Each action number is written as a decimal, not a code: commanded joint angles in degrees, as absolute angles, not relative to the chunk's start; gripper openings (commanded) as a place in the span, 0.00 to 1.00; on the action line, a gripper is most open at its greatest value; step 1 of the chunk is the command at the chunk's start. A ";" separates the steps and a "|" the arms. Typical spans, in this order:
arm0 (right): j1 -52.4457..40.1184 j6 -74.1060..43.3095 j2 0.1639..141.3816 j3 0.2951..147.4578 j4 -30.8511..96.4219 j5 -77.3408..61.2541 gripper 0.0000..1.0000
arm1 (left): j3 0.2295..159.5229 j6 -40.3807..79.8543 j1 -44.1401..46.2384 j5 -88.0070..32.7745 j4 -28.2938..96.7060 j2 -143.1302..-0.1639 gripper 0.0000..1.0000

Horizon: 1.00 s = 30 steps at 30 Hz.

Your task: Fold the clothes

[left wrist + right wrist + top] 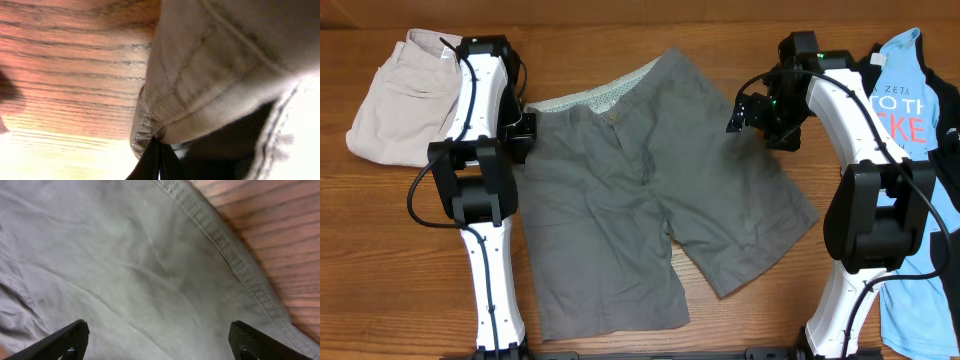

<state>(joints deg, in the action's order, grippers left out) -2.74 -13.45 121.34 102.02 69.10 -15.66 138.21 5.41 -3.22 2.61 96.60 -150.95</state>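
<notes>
Clothes for this task lie across a brown wood-grain table (410,290), and work stands at an early stage. At the far left, a pair of beige shorts (395,95) sits in a compact bundle that appears already folded, though its neatness cannot be confirmed from above. Just beside it, the left gripper (523,135) is down at the left end of the waistband (590,105) of the dark grey cotton shorts (620,200); the left wrist view shows its jaws closed, pinching the stitched corner of that grey fabric. The grey shorts occupy the centre of the table, spread flat with both legs apart and the pale lining visible at the top; no fold has been made in them yet. Over their right side seam, near the waist, the right gripper (752,110) hangs with its jaws spread wide and nothing between them, the grey cloth directly below. At the far right, a light blue lettered T-shirt (905,100) lies partly under the right arm, unfolded. Judged remaining: a right-hand grasp, the folds of the grey shorts, then the T-shirt.
</notes>
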 commanded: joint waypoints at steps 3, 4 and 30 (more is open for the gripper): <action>-2.57 -13.13 111.87 103.31 73.19 -13.96 0.94 | 138.06 2.13 -2.55 2.09 96.86 -135.59 0.18; -2.57 -13.50 110.87 103.31 74.61 -13.45 0.94 | 138.06 2.09 -2.55 2.07 96.84 -132.73 0.30; -9.69 -28.82 106.48 71.07 60.62 -11.18 1.00 | 138.04 -7.73 9.82 -6.04 89.97 -113.27 0.66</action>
